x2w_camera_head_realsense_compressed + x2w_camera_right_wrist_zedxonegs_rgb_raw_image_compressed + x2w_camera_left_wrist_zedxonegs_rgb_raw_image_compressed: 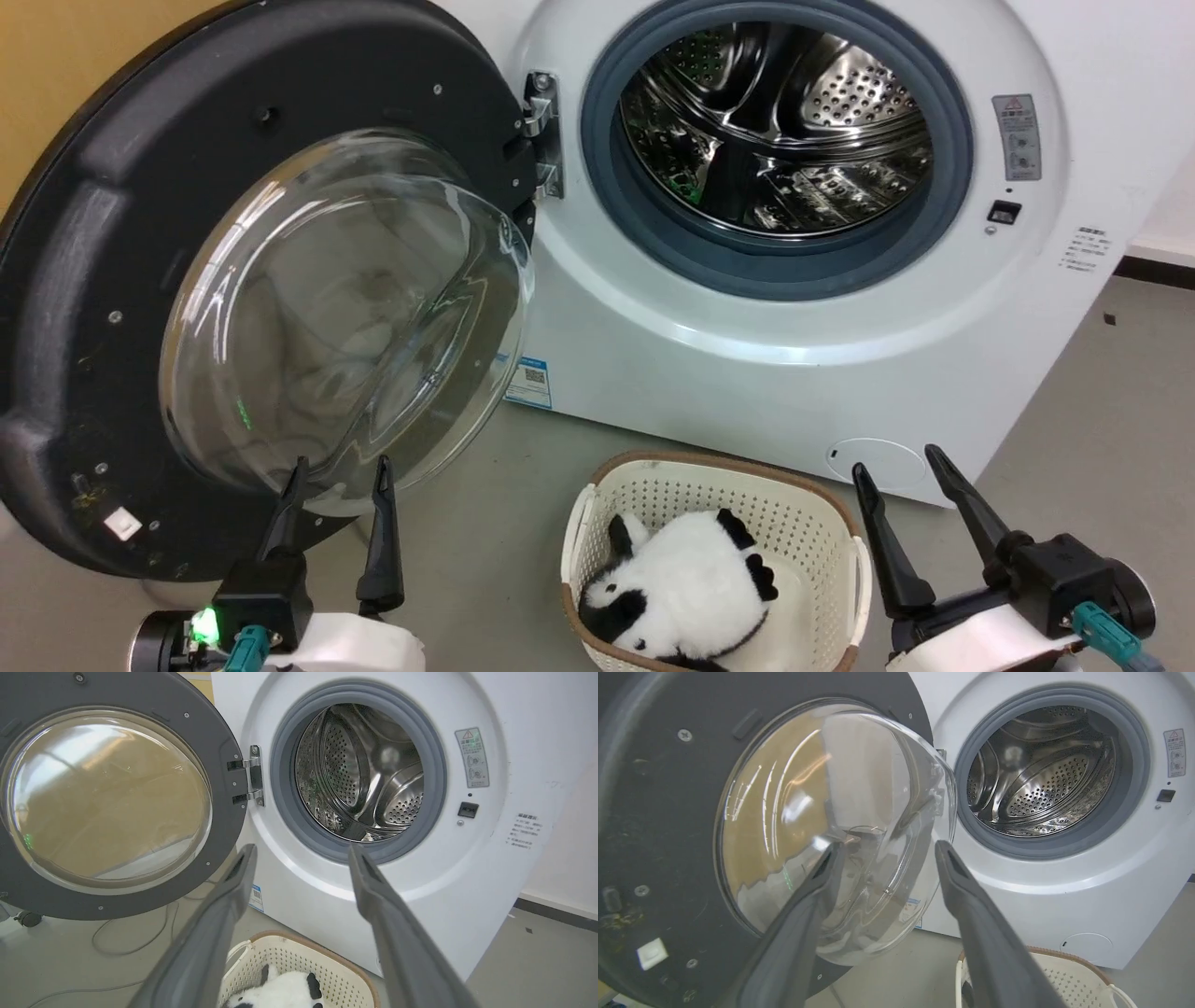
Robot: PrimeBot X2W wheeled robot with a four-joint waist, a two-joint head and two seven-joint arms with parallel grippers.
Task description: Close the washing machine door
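Observation:
The washing machine door (103, 308) stands swung wide open on its left hinge, matte black inner face and bulging glass bowl turned toward me; it also appears as the door (663, 812) and the door (219, 742). The white washing machine (728, 373) shows its bare steel drum and grey gasket, as does the machine (1064, 896) and the machine (327, 905). My left gripper (341, 464) is open just below the glass bowl, fingertips close to it, as the left gripper (887, 847) shows. My right gripper (898, 457) is open at the lower right, low before the machine's front; its fingers (364, 877) hold nothing.
A cream perforated laundry basket (597, 504) holding a black-and-white plush toy (681, 588) stands on the grey floor between my grippers, in front of the machine. A cable (131, 938) lies on the floor under the door. A wall with dark skirting (556, 905) is to the right.

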